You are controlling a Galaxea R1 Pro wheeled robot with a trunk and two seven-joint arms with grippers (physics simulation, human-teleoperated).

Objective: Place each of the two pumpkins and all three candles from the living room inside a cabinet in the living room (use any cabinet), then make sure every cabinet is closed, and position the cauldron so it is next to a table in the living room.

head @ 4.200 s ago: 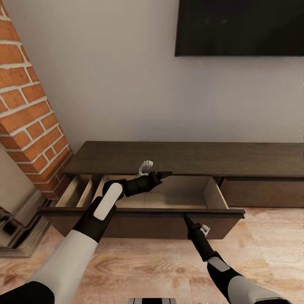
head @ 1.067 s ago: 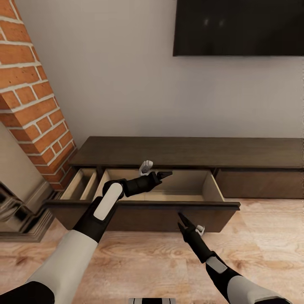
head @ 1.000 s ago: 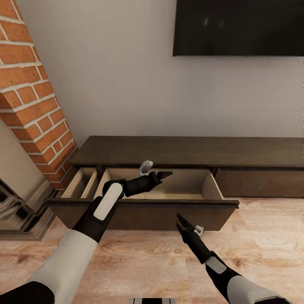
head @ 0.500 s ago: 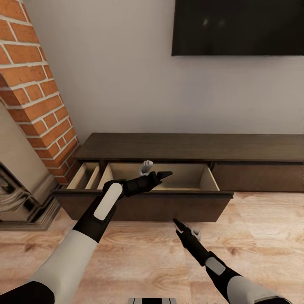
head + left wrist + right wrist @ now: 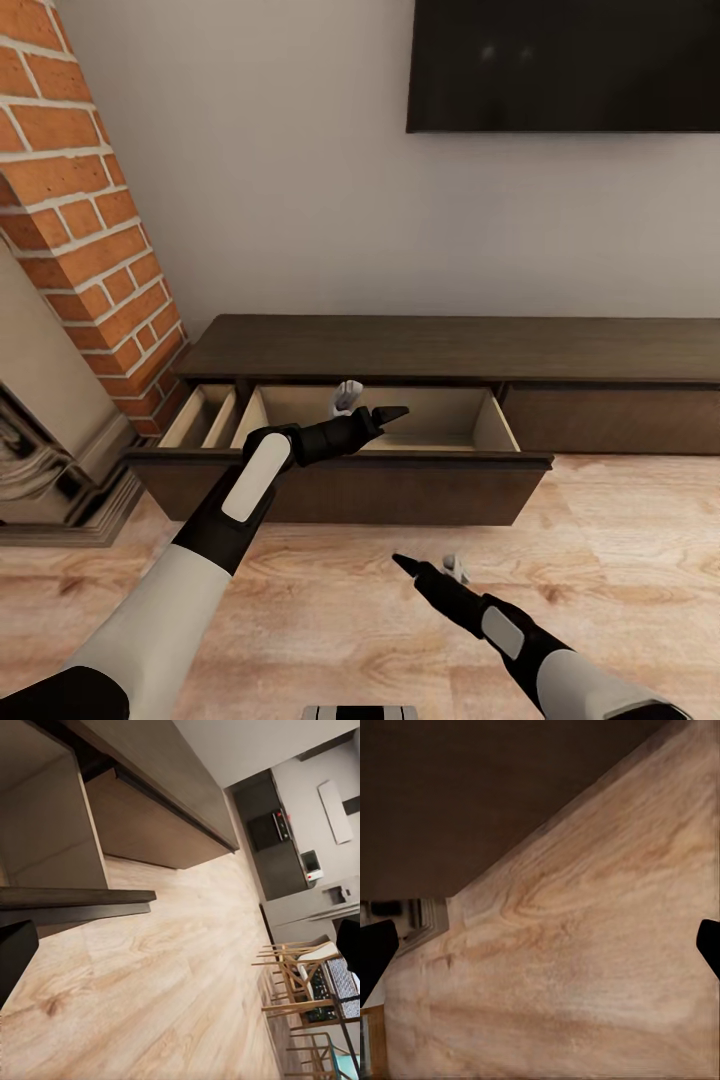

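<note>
At the far left we see the brick fireplace [image 5: 75, 210]. Beside it, against the wall, stands the cabinet [image 5: 450, 352], its long drawer [image 5: 340, 485] pulled out, pale inside and empty as far as we can see. Our left gripper [image 5: 362, 408] hangs over the open drawer with its jaws spread and nothing between them. Further right and lower, our right gripper [image 5: 428, 566] hovers above the wooden floor [image 5: 620, 560], just in front of the drawer front and apart from it; its jaws are also parted and empty.

We judge the main risk to be the left arm: if the drawer were pushed shut now, it could trap that gripper. With the drawer left out, the cabinet would remain unclosed. To the right hangs the television [image 5: 565, 65].
</note>
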